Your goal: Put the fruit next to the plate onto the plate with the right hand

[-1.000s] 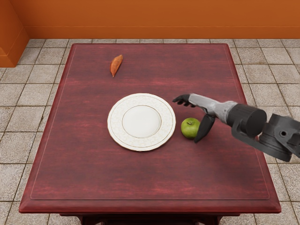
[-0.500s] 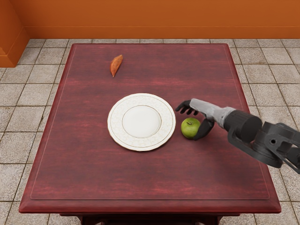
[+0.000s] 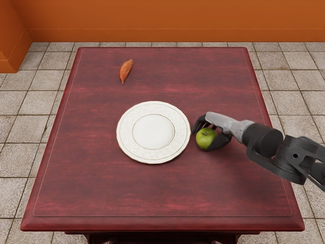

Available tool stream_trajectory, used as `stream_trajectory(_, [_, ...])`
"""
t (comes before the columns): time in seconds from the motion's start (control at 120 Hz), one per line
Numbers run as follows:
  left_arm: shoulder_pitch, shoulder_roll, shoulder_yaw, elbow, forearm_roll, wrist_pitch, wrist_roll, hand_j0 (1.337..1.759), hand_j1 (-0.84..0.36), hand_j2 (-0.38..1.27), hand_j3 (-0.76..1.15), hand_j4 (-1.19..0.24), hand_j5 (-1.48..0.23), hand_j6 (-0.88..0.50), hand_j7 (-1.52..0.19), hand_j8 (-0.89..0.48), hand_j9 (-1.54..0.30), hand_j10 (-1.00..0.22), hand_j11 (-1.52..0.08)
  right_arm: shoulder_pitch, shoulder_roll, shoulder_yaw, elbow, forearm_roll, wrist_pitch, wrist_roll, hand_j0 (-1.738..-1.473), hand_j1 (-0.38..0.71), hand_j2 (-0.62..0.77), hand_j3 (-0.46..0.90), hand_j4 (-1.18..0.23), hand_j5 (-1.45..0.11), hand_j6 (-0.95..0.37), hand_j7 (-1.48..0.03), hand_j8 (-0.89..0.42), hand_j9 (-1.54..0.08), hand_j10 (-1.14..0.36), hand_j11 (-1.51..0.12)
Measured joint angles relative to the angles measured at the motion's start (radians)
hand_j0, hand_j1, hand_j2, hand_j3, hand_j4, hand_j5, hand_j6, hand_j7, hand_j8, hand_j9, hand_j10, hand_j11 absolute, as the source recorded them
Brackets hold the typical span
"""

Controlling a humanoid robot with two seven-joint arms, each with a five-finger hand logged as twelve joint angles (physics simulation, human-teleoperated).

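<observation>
Fingers (image 3: 199, 122) of right hand (image 3: 215, 128) wrapped around round green apple (image 3: 204, 138), just beside white plate (image 3: 124, 134).

Right arm (image 3: 284, 155) runs out of frame at the right edge; nothing beyond that shows. Right robot hand (image 3: 212, 130) wraps the green apple (image 3: 203, 139), covering its right and far sides, so finger contact there can't be checked. Table (image 3: 152, 198) base is cut by the bottom edge. Orange item (image 3: 125, 70) at the table's far left is too small to identify.
</observation>
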Motion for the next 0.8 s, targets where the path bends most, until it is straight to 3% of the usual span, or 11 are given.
stream_trajectory(0.058, [0.0, 0.0, 0.0, 0.0, 0.0, 0.0, 0.0, 1.658, 0.34, 0.0, 0.0, -0.01, -0.01, -0.01, -0.01, -0.01, -0.01, -0.01, -0.01, 0.0, 0.0, 0.0, 0.0, 0.0, 0.004, 0.0, -1.649, 0.28, 0.05, 0.0, -0.6, -0.75, -0.33, -0.76, -0.24, -0.76, -0.38, -0.78])
stream_trajectory(0.208, [0.0, 0.0, 0.0, 0.0, 0.0, 0.0, 0.0, 1.658, 0.34, 0.0, 0.0, -0.01, -0.02, -0.01, -0.01, -0.01, -0.01, -0.01, -0.01, 0.009, -0.002, 0.008, -0.001, 0.003, 0.008, 0.0, -1.652, 0.26, 0.29, 0.0, -0.64, -0.8, -0.43, -0.82, -0.35, -0.82, -0.48, -0.83])
stream_trajectory(0.333, [0.0, 0.0, 0.0, 0.0, 0.0, 0.0, 0.0, 1.658, 0.34, 0.0, 0.0, -0.01, -0.01, -0.01, -0.01, -0.01, -0.01, -0.01, -0.01, 0.072, -0.003, 0.015, -0.025, 0.061, 0.011, 0.0, -1.655, 0.26, 0.44, 0.0, -0.65, -0.85, -0.51, -0.84, -0.41, -0.86, -0.54, -0.86])
stream_trajectory(0.65, [0.0, 0.0, 0.0, 0.0, 0.0, 0.0, 0.0, 1.658, 0.34, 0.0, 0.0, -0.01, -0.01, -0.01, -0.01, -0.01, -0.01, -0.01, -0.01, 0.191, -0.001, 0.009, -0.064, 0.14, 0.02, 0.0, -1.658, 0.27, 0.52, 0.0, -0.65, -0.91, -0.53, -0.88, -0.42, -0.91, -0.55, -0.91])
stream_trajectory(0.8, [0.0, 0.0, 0.0, 0.0, 0.0, 0.0, 0.0, 1.658, 0.34, 0.0, 0.0, -0.01, -0.01, -0.01, -0.01, -0.01, -0.01, -0.01, -0.01, 0.247, 0.067, 0.002, -0.112, 0.167, 0.047, 0.0, -1.658, 0.28, 0.55, 0.0, -0.66, -0.93, -0.52, -0.89, -0.4, -0.92, -0.53, -0.92])
